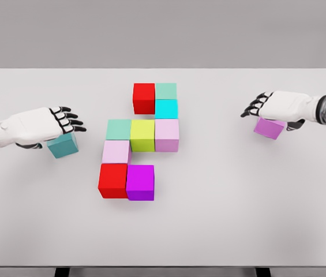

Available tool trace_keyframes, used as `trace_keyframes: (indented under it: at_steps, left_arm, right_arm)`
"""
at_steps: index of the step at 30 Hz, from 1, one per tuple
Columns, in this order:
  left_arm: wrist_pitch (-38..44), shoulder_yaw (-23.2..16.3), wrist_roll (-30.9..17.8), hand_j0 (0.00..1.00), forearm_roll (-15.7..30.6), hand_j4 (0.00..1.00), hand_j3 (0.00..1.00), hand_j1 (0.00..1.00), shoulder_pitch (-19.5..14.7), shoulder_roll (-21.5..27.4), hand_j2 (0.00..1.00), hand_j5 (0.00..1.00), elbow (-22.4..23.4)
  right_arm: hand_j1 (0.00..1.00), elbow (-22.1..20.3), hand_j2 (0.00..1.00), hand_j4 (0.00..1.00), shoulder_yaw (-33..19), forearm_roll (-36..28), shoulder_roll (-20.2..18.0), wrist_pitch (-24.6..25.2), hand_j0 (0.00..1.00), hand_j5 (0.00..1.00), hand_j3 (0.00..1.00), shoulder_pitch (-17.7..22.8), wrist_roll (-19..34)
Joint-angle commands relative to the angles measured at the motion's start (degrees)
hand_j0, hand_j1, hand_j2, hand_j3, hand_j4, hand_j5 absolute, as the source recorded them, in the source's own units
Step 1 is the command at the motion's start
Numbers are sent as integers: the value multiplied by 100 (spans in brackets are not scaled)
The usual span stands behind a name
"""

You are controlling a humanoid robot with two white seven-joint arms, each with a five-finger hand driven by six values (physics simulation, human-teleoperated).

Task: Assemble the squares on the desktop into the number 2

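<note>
At centre frame, nine cubes sit packed together on the white table [220, 219] in a stepped cluster [142, 141], from a red cube [143, 98] at top to a purple cube [140, 182] at bottom. At left, the left hand [41, 127] is open over a teal cube [63, 146]. At right, the right hand [278, 108] is open over a lilac cube [268, 128], well apart from the cluster.

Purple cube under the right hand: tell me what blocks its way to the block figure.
Nothing visible does. Bare table lies between the purple cube, under the right hand, and the block figure.
</note>
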Motion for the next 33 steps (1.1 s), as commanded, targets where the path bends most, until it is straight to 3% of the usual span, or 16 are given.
trace_keyframes:
  at_steps: [1, 14, 16, 20, 24, 25, 26, 27, 33]
  left_arm:
    - [4, -18, -6, 100, 26, 100, 100, 100, 0, 0, 100, 100, 15]
    - [4, -27, -15, 100, -220, 100, 100, 100, -18, -132, 100, 100, 164]
    - [4, -27, -15, 94, -220, 94, 94, 94, -18, -132, 94, 94, 164]
    - [4, -27, -164, 69, -255, 69, 69, 69, -53, -132, 69, 69, 164]
    - [4, -27, -252, 54, -255, 54, 54, 54, -79, -202, 54, 54, 164]
    - [4, -27, -287, 52, -247, 52, 52, 52, -88, -220, 52, 52, 164]
    - [4, -27, -296, 51, -238, 51, 51, 51, -123, -229, 51, 51, 173]
    - [4, -27, -305, 51, -238, 51, 51, 51, -123, -229, 51, 51, 173]
    - [4, -9, -305, 53, -220, 53, 53, 53, -299, -229, 53, 53, 296]
  right_arm:
    - [99, 82, 99, 99, 25, 113, 39, 13, 99, 99, 99, 0, -2]
    - [99, 364, 99, 99, 33, 359, 215, 13, 99, 99, 99, -62, -2]
    - [97, 346, 97, 97, 33, 367, 206, 13, 97, 97, 97, -62, -2]
    - [86, 328, 86, 86, 60, 491, 206, 13, 86, 86, 86, -62, -2]
    - [79, 320, 79, 79, 60, 508, 206, 13, 79, 79, 79, -62, -2]
    - [73, 320, 73, 73, 51, 499, 206, 13, 73, 73, 73, -70, -2]
    - [60, 311, 60, 60, 42, 447, 215, 13, 60, 60, 60, -70, -2]
    - [56, 311, 56, 56, 42, 420, 241, 13, 56, 56, 56, -62, -2]
    - [56, 284, 56, 56, -2, 403, 285, 13, 56, 56, 56, -114, -2]
